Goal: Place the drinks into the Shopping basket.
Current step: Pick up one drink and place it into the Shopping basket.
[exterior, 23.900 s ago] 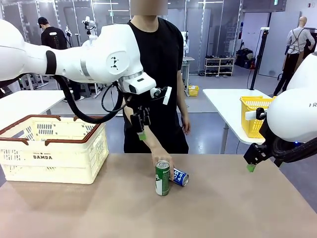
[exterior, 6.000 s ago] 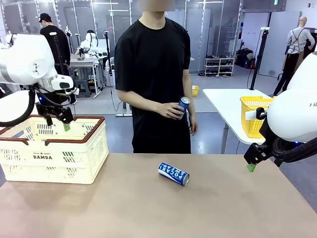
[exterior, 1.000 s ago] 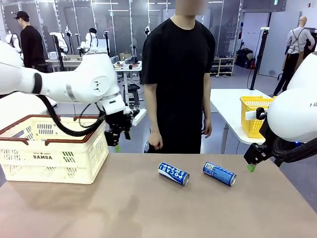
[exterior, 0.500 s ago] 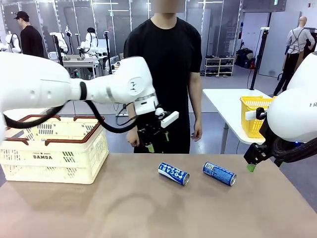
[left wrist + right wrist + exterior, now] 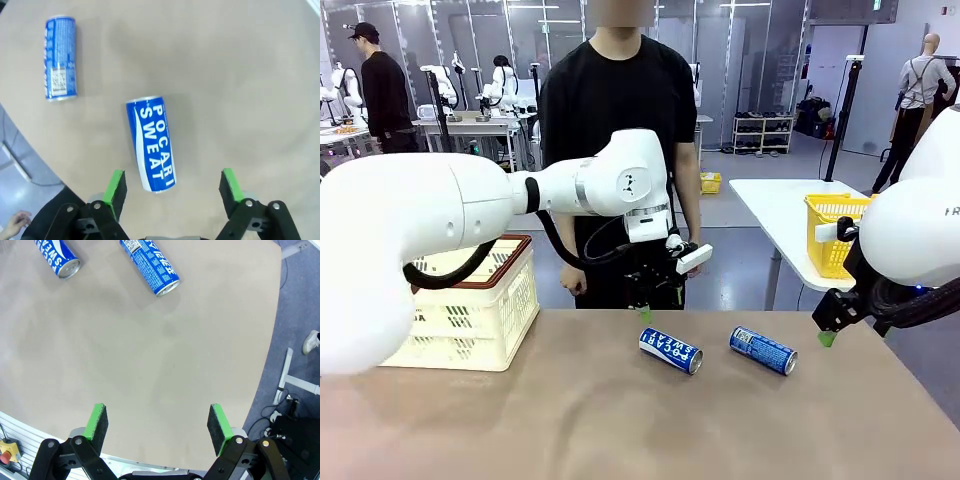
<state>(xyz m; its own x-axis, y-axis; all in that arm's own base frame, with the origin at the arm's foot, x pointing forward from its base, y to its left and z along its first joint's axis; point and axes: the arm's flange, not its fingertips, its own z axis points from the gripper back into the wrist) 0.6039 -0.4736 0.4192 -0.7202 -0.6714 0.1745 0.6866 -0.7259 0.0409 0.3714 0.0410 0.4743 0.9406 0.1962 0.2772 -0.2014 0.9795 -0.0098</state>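
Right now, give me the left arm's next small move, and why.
Probably lower the left gripper over the blue can beneath it. The jaws stand open above the can, which lies on its side on the table, one end between the green pads, not yet gripped.

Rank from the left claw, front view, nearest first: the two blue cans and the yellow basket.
1. Pocari Sweat can, right beneath the left claw.
2. Other blue can, further to the robot's right.
3. Yellow basket, far right, back in the background.
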